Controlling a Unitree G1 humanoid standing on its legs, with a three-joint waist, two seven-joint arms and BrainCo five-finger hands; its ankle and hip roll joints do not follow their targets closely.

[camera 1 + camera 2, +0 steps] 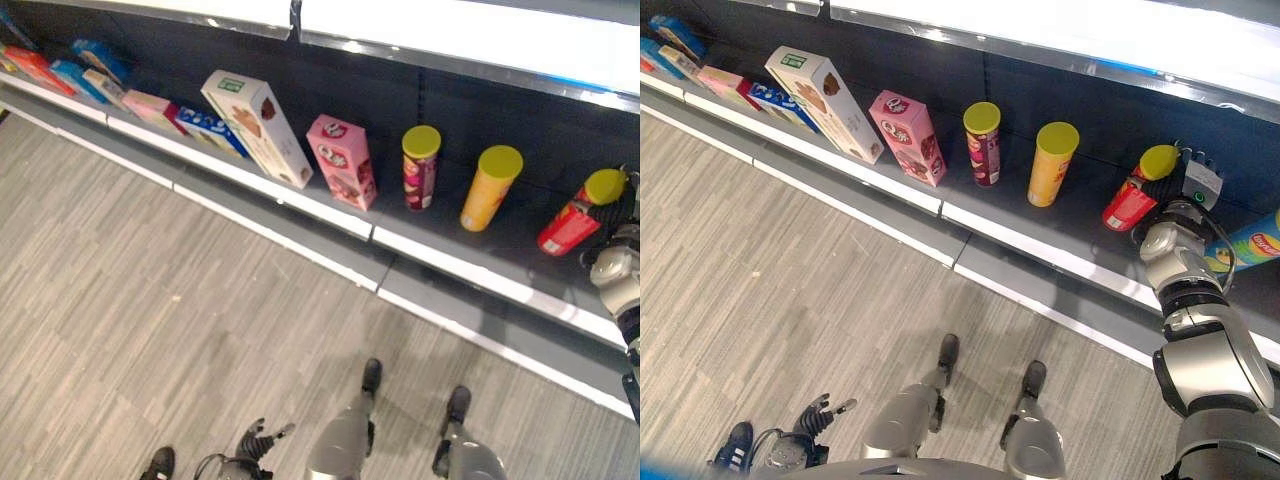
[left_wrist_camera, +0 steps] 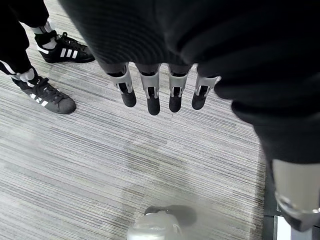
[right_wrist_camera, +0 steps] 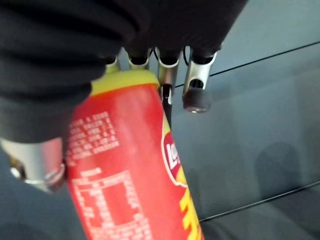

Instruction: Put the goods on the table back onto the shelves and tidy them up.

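Currently noting, left eye view: shelf [image 1: 330,215] running from ten o'clock to four o'clock, carrying a white box [image 1: 256,127], a pink box [image 1: 342,161], a maroon can [image 1: 420,167] and a yellow can [image 1: 491,187], all standing apart in a row. Red can [image 1: 578,213] leaning at three o'clock, yellow lid uppermost. Left hand [image 1: 256,440] hanging low at six o'clock over the floor [image 1: 150,300].

Right eye view: right hand [image 1: 1188,178] reaching onto the shelf at two o'clock, touching the red can's lid end.

Left wrist view: fingers [image 2: 150,95] hanging straight and slightly spread, gripping nothing; a person's black shoes [image 2: 50,95] standing at ten o'clock.

Right wrist view: fingers [image 3: 195,95] curling over the red can's lidded top, can tilting against the palm.
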